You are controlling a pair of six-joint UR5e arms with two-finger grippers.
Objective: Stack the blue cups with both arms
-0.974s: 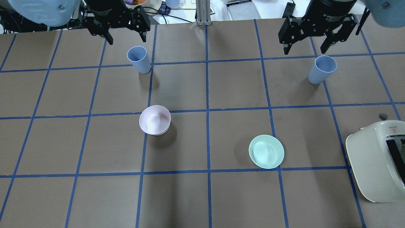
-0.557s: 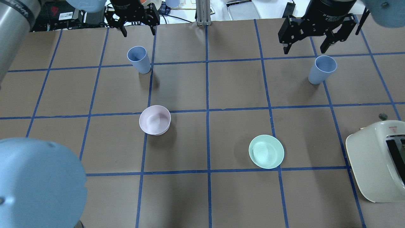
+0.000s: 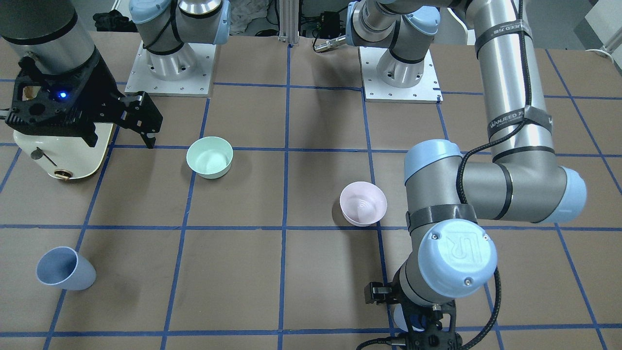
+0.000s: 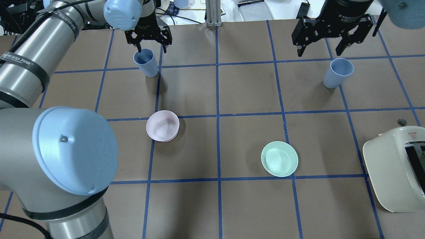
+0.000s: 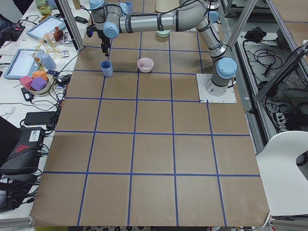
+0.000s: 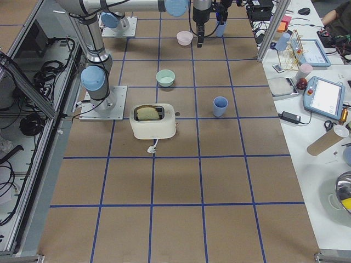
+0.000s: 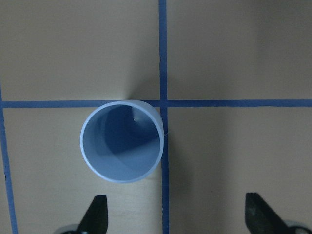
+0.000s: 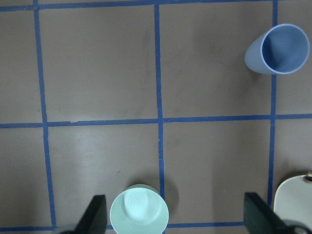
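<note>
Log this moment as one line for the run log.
stage: pre-grasp | left pincer: open, near left blue cup | right pincer: open, near right blue cup | cups: upright, apart, unstacked

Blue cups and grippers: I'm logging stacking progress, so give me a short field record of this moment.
left cup: upright, empty, not gripped
right cup: upright, empty, well apart from the left cup
left gripper: open, above the left cup, holding nothing
right gripper: open, holding nothing, right cup off to one side of it
stacked: no
other items: pink bowl, green bowl, toaster
</note>
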